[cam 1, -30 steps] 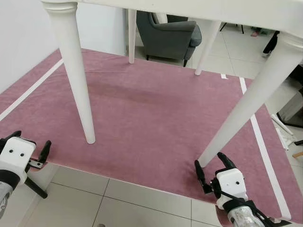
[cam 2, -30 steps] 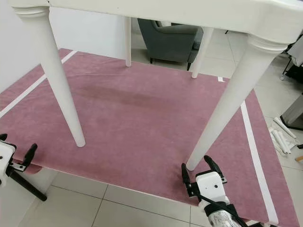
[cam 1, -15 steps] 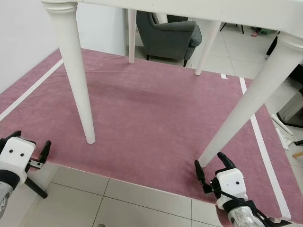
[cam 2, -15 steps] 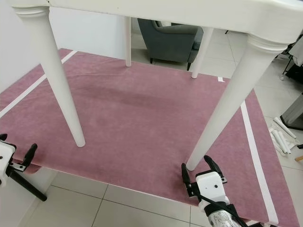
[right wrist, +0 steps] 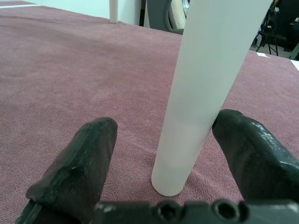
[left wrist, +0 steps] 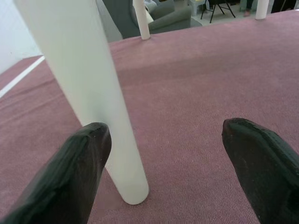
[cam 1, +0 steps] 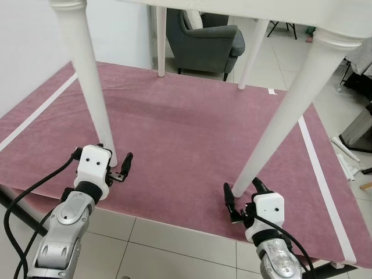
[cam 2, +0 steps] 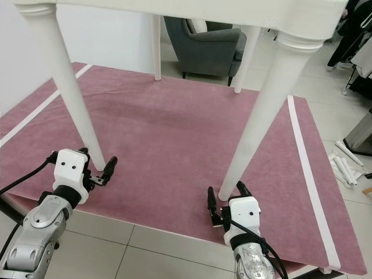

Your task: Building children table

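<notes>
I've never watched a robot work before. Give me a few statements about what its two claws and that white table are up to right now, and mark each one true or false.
1. The white table stands on a pink rug. True.
2. The right gripper has open fingers on either side of the foot of the near right leg. True.
3. The left gripper is shut on the near left leg. False: its fingers are spread, with the leg next to one finger and no visible squeeze.
4. The table lies on its side. False: it stands upright on its legs.
5. A grey armchair sits beyond the rug. True.
</notes>
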